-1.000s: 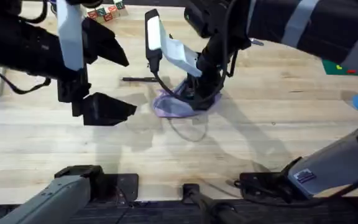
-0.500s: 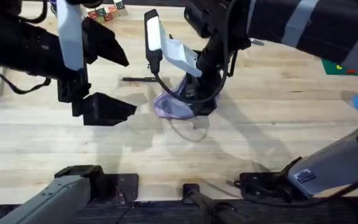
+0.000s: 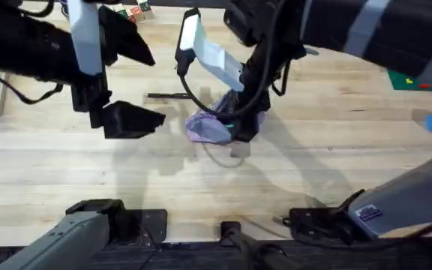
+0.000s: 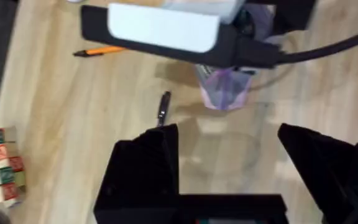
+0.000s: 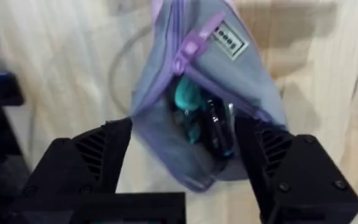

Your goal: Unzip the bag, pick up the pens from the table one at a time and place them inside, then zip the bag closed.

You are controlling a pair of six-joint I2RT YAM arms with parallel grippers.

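— Mid-tabletop [image 3: 328, 165], where's the bag [image 3: 210, 127]?
— Under my right jaws [image 5: 185, 180], spread wide around its unzipped mouth. Left jaws [image 4: 229, 168] open, empty. I'd hold the mouth wide, fetching pens [image 4: 162, 107] singly.

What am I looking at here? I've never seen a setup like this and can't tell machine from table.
Two robot arms work at a wooden table. One picture looks down from above. The other two come from a camera on each wrist. On the table lie a black pen, an orange pen, some toy blocks and a lavender pencil pouch. The pouch is unzipped, with something teal and something dark inside. The right jaws stand open on either side of the pouch. The left jaws hang open and empty above the table.
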